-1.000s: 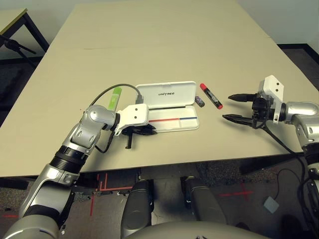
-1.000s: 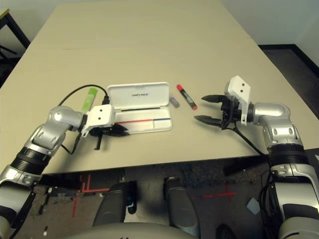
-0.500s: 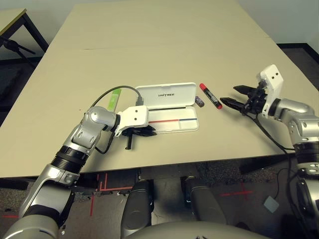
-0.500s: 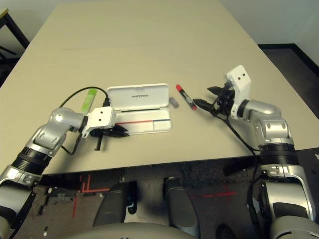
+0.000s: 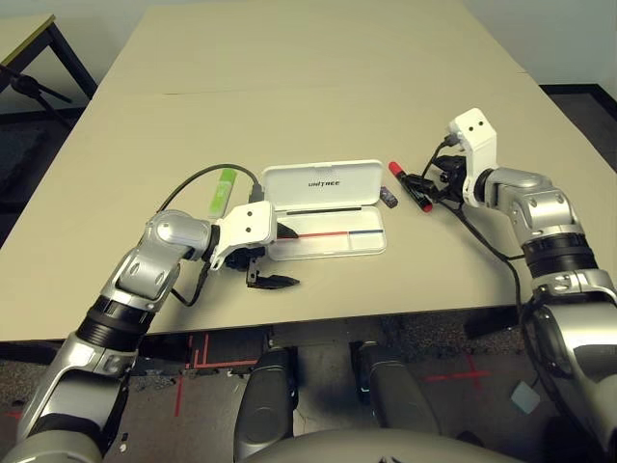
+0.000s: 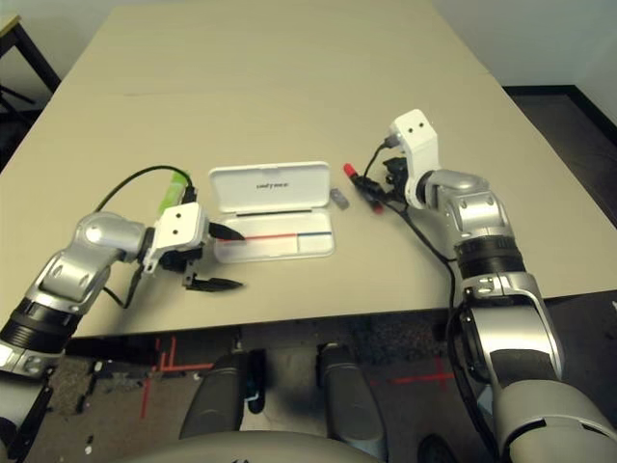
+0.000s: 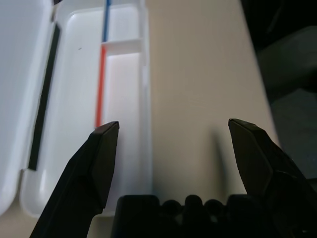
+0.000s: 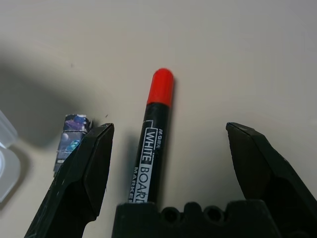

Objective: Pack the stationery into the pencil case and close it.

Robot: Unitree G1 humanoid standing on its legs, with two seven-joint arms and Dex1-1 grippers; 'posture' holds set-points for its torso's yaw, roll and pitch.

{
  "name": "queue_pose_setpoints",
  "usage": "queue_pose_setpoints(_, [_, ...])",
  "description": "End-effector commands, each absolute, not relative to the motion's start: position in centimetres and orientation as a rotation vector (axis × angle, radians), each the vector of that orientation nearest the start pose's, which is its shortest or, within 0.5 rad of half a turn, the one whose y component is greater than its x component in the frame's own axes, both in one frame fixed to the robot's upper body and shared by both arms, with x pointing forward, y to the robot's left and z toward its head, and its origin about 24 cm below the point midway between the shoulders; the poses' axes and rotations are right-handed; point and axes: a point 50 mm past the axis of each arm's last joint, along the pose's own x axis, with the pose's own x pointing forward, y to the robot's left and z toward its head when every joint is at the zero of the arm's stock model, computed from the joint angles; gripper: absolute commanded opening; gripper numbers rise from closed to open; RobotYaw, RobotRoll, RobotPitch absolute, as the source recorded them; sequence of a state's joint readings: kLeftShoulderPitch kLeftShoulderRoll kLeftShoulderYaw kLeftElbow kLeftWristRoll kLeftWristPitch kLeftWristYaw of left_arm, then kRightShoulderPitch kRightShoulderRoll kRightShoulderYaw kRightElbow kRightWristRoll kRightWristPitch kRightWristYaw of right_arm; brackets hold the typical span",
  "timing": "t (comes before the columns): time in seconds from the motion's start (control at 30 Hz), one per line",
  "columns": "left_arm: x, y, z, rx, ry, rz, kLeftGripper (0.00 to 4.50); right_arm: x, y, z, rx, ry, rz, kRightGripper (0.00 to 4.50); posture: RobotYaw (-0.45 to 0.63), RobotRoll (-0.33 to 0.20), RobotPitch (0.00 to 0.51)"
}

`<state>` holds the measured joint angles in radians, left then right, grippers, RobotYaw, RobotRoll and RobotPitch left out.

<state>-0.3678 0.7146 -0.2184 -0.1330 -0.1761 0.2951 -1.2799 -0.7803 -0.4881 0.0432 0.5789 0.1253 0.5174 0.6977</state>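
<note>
White pencil case (image 5: 323, 207), red marker (image 8: 151, 139), lime-green highlighter (image 5: 223, 191), beige table (image 5: 318, 87).

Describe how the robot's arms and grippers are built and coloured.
Both forearms are silver metal with black ribbed rings at the joints. Each wrist bears a white blocky housing with small dark dots. The left gripper and the right gripper each have two black tapered fingers on a black base. A black cable loops along each arm.

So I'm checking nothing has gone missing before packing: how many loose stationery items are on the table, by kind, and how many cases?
Marker, red, lying between the open right hand's fingers: 1
Green highlighter stick, left of the case: 1
Small dark eraser block, beside the marker: 1
White pencil case, lid open: 1
Total: 4
</note>
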Motion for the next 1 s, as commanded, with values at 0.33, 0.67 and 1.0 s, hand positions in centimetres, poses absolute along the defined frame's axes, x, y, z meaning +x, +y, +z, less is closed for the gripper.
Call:
queue_pose_setpoints(0.33, [25.0, 18.5, 14.9, 0.567, 0.261, -1.351, 4.46, 37.4, -20.0, 11.9, -0.167, 0.477, 0.550, 4.50, 0.09, 0.000, 0.165])
queue_pose_setpoints(0.67, [24.4, 19.3, 15.5, 0.548, 0.246, -1.327, 4.46, 37.5, -19.5, 10.6, -0.149, 0.538, 0.570, 4.50, 0.12, 0.000, 0.178])
queue_pose_setpoints(1.0, [24.4, 20.2, 15.0, 0.571, 0.249, -1.301, 4.50, 37.4, -19.8, 10.6, -0.159, 0.574, 0.580, 2.51, 0.11, 0.000, 0.185])
